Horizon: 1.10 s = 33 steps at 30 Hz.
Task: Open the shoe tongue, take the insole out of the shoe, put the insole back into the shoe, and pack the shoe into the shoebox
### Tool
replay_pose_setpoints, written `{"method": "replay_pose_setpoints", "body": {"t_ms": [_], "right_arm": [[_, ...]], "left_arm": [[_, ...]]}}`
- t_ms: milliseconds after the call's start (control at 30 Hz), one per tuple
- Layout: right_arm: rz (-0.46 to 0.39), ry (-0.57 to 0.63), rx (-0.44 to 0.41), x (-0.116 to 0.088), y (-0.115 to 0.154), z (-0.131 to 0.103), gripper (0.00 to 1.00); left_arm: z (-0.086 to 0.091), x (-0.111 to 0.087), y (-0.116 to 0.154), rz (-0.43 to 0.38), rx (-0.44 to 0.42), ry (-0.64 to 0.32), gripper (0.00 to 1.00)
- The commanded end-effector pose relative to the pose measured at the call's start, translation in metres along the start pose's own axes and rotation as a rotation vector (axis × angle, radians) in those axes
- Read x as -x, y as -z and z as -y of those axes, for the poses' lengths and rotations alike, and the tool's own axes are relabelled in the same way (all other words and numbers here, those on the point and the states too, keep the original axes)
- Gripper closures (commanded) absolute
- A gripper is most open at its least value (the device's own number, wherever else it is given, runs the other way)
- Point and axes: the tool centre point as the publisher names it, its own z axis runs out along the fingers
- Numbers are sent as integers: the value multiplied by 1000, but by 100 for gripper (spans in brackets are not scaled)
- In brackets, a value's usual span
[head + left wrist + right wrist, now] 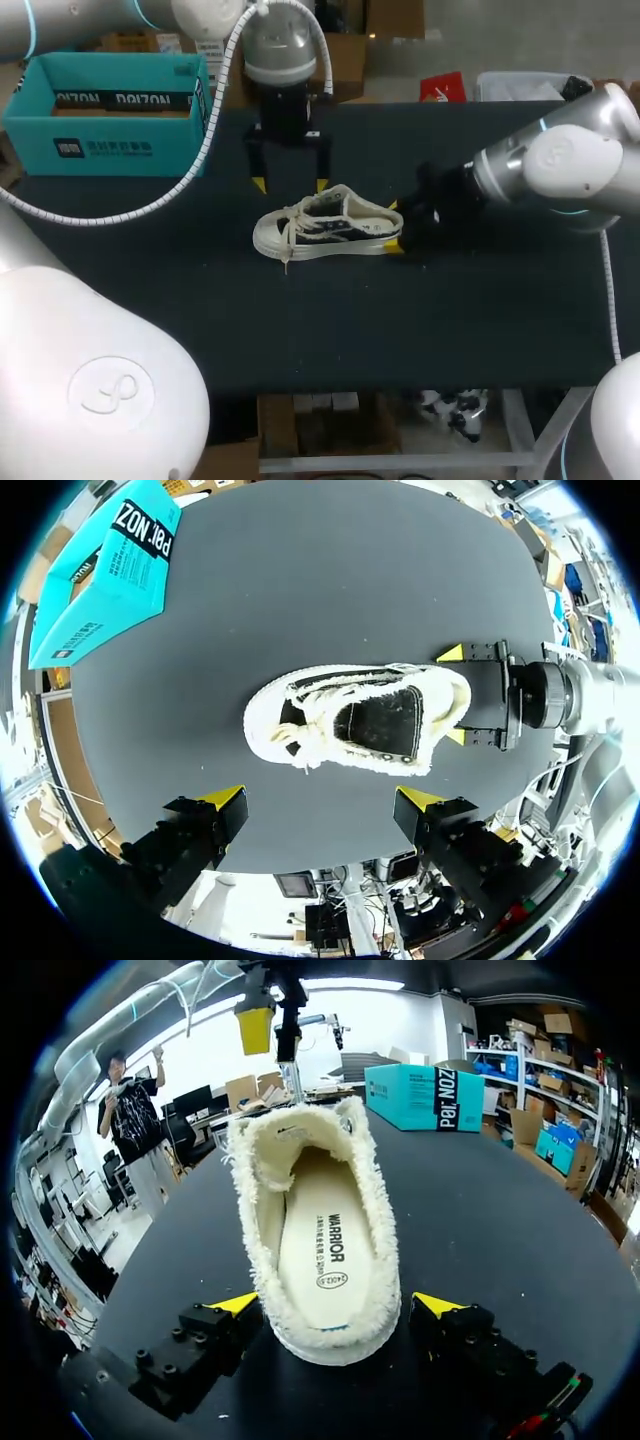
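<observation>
Left gripper point(290, 185) hangs released, fingers spread wide, above the laced front of the shoe point(325, 235) and touching nothing. The shoebox point(105, 110) sits well apart at the far left corner of the table point(480, 320). Trouble would likely start with the laces point(292, 232). They lie loose at the toe end, and a finger coming down for the tongue could snag one, or the frayed edge, and drag the whole shoe sideways.

The shoe rests upright on its sole, toe to the left, with the insole point(320, 1250) flat inside. It looks light and soft, so a pull on the tongue may tip it unless the heel is pinned.

At the right, the right gripper point(393, 226) is unclenched, with a finger on each side of the heel, close in but not clearly pressing. With so slack a hold the shoe can slide or turn. Squeezed hard, the soft heel could fold inward and trap the insole. Both grippers are near one another over one small shoe, so a bump between them is the other hazard.
</observation>
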Motion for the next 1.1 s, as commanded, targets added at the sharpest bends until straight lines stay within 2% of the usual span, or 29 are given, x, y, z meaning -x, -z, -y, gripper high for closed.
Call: {"method": "replay_pose_setpoints", "body": {"t_ms": [33, 567, 833, 1067, 1100], "right_arm": [[-14, 10, 16, 5, -5, 1, 0], [-55, 10, 41, 2, -20, -1, 0], [-22, 27, 73, -3, -21, 3, 0], [-12, 42, 91, -4, -22, 4, 0], [-10, 43, 93, -4, -22, 4, 18]], "left_arm": [[3, -3, -1, 10, 7, 2, 0], [10, -8, -7, 12, 19, 1, 0], [11, -13, -7, 12, 22, 4, 0], [5, -21, -5, 24, 13, 2, 0], [3, -22, -5, 27, 11, 2, 0]]}}
